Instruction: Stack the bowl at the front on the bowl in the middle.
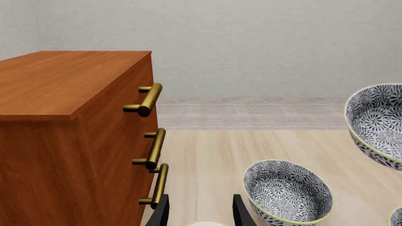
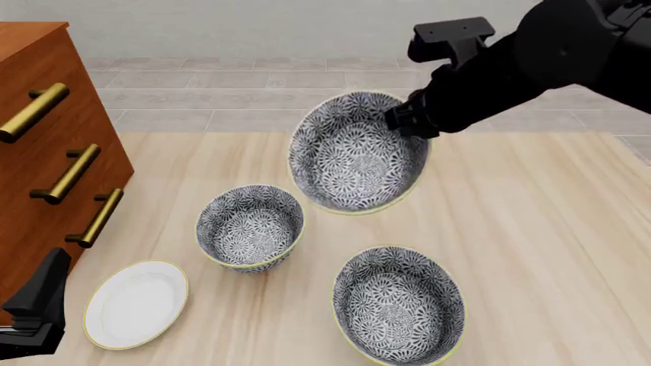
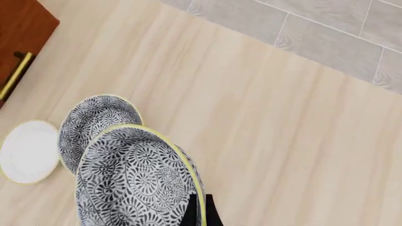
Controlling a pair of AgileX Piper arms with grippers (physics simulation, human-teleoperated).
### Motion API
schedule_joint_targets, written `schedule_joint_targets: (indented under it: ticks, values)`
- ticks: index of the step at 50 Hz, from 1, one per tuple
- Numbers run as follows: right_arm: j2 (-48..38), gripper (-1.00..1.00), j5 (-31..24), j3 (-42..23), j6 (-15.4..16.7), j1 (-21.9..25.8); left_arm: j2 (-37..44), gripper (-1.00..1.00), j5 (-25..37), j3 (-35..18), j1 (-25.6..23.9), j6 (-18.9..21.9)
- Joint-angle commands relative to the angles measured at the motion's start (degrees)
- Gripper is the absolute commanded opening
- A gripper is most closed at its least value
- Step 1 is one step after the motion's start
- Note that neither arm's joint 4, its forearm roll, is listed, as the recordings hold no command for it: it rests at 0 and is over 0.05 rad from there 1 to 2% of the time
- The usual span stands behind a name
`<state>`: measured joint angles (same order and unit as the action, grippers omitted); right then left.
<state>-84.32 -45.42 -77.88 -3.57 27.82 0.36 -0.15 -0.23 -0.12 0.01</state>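
Jaws: right gripper (image 2: 412, 122) clamps lifted bowl (image 2: 356, 152) rim (tilted); left gripper (image 1: 201, 214) parted, low.

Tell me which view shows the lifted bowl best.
The front view: the whole lifted bowl shows, tilted, its rim pinched by the right gripper. The right wrist view shows its inside, cropped; the left wrist view catches only part of it at the frame's edge.
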Motion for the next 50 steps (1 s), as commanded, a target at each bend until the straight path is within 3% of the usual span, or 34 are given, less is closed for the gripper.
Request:
schedule_joint_targets:
  ticks: [1,14,50]
  values:
    - [1.1,-1.00,-0.7,-0.1,0.0,0.0,-0.2,1.00,0.0,0.0,0.1,0.1]
    - [-0.4,-1.00,-1.1,-1.7,0.0,0.8,-0.1,1.00,0.1,0.0,-0.4,0.0]
    - [-12.2,-1.00,3.8,-9.8,-4.8,9.0,-0.2,1.00,0.1,0.0,-0.4,0.1]
